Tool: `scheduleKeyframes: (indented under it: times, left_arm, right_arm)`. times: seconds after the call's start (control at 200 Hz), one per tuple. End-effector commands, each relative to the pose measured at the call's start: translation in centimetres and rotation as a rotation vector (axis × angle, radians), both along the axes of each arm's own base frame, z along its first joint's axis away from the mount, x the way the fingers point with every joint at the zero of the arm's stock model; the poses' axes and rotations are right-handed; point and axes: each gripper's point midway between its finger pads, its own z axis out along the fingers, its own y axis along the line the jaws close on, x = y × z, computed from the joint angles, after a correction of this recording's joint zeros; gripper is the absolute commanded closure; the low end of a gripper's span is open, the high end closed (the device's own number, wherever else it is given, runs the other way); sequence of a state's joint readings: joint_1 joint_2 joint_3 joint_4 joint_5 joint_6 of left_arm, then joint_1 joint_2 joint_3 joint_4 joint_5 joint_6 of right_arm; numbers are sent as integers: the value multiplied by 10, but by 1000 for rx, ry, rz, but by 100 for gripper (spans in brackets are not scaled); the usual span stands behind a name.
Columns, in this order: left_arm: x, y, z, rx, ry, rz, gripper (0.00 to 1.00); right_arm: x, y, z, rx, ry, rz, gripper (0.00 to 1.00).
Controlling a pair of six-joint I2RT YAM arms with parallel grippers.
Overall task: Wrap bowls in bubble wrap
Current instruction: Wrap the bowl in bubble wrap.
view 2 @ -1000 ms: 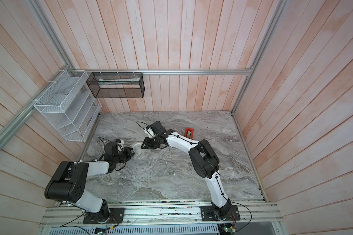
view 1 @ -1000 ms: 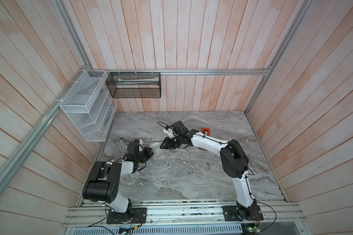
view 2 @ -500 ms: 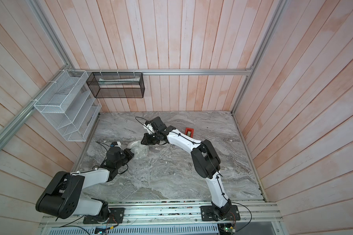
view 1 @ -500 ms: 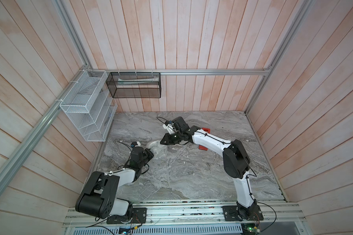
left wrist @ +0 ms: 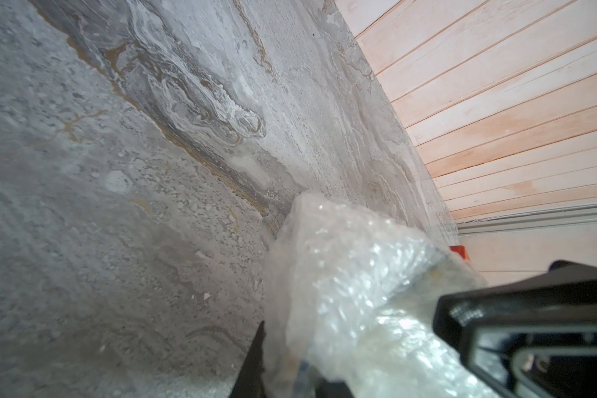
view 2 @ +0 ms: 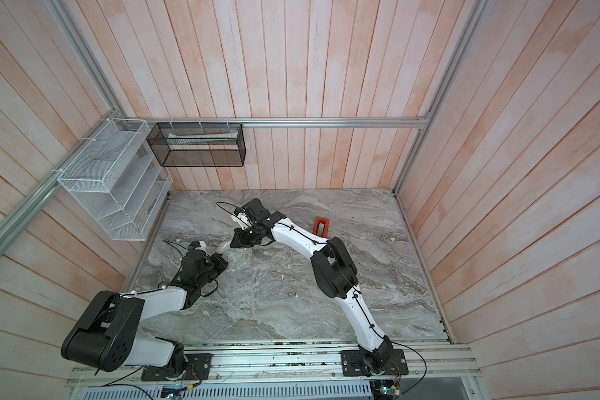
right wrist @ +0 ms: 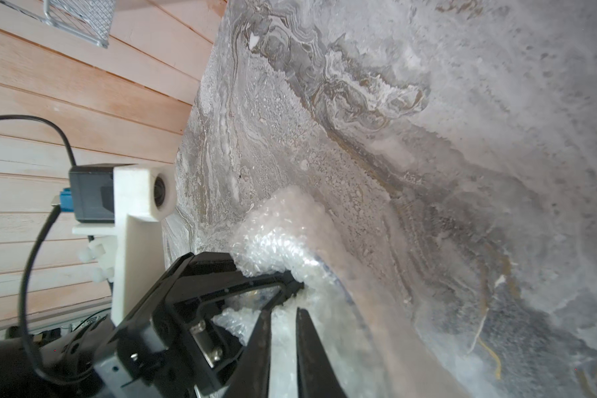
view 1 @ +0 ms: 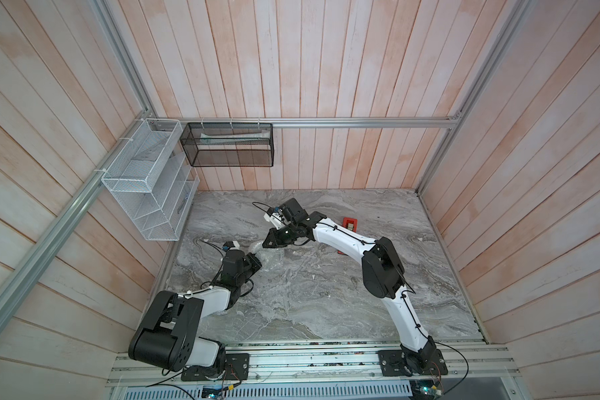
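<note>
Left wrist view: moulded marking on one side of left gripper (left wrist: 352,327), too blurred to read. Bunched bubble wrap (left wrist: 345,275) forms lumpy roll, fills gap between jaws; left gripper clamped on it. Right wrist view: right gripper (right wrist: 283,315) jaws nearly together, thin fold of bubble wrap pinched between. Both top views: bubble wrap (view 1: 269,255) sits on left half of marble table (view 1: 326,294), between both grippers, touching each. Sheet clear, whitish, glossy, small bubbles catching light. Well apart, beyond right arm: red tape dispenser (view 1: 349,223).
</note>
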State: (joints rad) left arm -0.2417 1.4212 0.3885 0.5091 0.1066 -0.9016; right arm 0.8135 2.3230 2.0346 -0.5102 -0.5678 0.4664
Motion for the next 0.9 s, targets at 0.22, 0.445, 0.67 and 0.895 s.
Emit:
scheduleKeyframes:
  times: [0.22,0.445,0.67,0.895]
  left_arm:
    - [20,4,20,18,-67,16,90]
    - [32,17,19,17,-61,28,90]
    - [39,17,21,10,-55,14,90]
    - [37,17,17,23,-53,7,90]
  right_arm:
    - [-40,-9,-24,-28,102,108,89]
    - [-72,-27,-45,-31,181,190,90]
    - [-71,-44,-66,-84,189,164,91]
    - [-52,-53,-31,24,163,121,88]
